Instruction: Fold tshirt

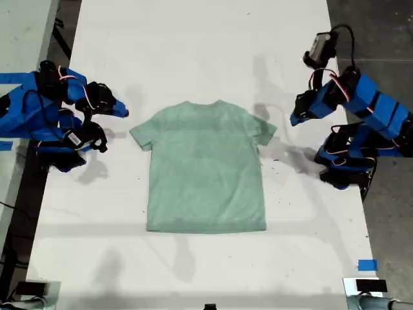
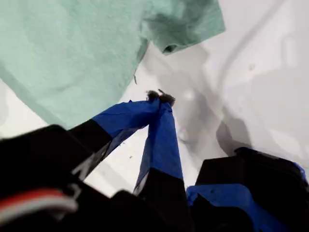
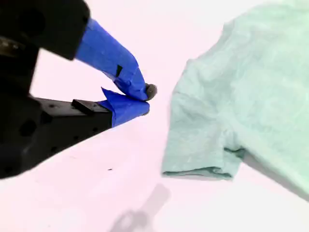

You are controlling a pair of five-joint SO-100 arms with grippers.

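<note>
Tshirt (image 2: 72,53) – cut off by both wrist views' edges.

The plain pale mint-green short-sleeved tshirt (image 1: 206,174) is lying flat in the middle of the white tabletop (image 1: 193,51), its neck pointing toward the top of the exterior view and its hem toward the bottom. My blue-tipped second gripper (image 1: 122,113) is sitting near the sleeve on the exterior view's left. My blue-tipped first gripper (image 1: 293,119) is sitting near the sleeve on the exterior view's right, and both are staying apart from the cloth.
</note>
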